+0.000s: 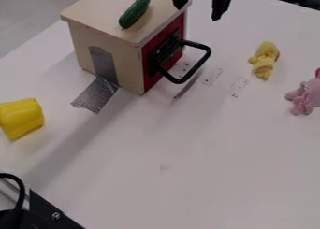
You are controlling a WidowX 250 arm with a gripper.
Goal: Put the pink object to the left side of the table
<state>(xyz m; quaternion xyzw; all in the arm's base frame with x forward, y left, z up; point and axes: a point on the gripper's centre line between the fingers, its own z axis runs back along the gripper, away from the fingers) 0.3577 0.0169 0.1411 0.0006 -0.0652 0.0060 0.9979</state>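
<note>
The gripper [201, 3] hangs at the top edge of the view, just right of the wooden box's top, its two black fingers apart with nothing between them. The pink object [306, 96], a small soft toy, lies on the white table [206, 176] at the right edge of the view, partly cut off. It is well below and to the right of the gripper, not touching it.
A wooden box [109, 41] with a red front and black handle [203, 62] stands upper left, a green cucumber [134, 12] on top. A yellow toy [265, 60] lies upper right, a yellow block [21, 118] far left. Black hardware [47, 214] occupies the lower-left corner.
</note>
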